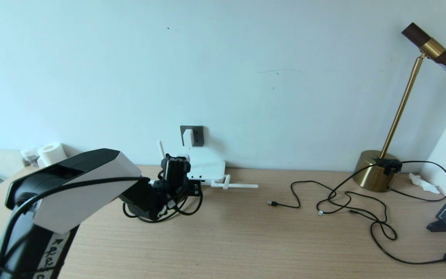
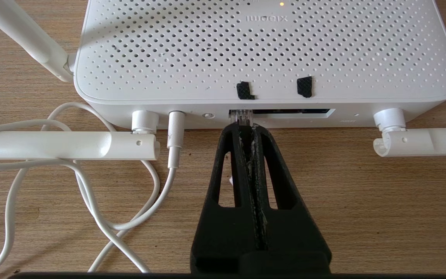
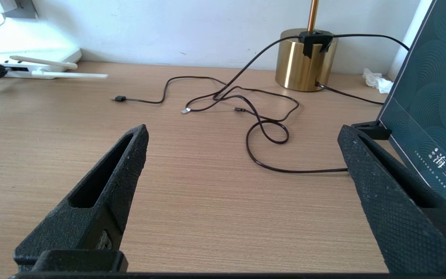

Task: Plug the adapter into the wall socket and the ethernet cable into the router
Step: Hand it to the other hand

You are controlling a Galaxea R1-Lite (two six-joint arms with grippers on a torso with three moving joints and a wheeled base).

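- Where the clear clip plug (image 2: 241, 116) of the ethernet cable (image 1: 186, 209) meets the router (image 2: 265, 50), it is seen at the near end of the dark port slot (image 2: 285, 112) in the router's front edge, with its tip at or just inside the opening; how deep it sits cannot be told.
- The plug's long axis is lined up with the left gripper (image 2: 246, 130), and the port lies straight ahead of the fingertips, so the coming move is judged to be a push along that line.
- The plug is pinched between the left gripper's fingers (image 2: 263, 162), which are pressed almost together.
- The black cable is looped on the desk (image 1: 223, 240) in front of the lamp in the head view.
- The adapter (image 1: 187, 137) is seated in the wall socket (image 1: 198, 135) directly behind the router, so that half is judged done.
- The left arm is plainly the nearer one; the right gripper (image 3: 242, 201) is parked well apart over bare desk, its jaws spread wide and holding nothing.
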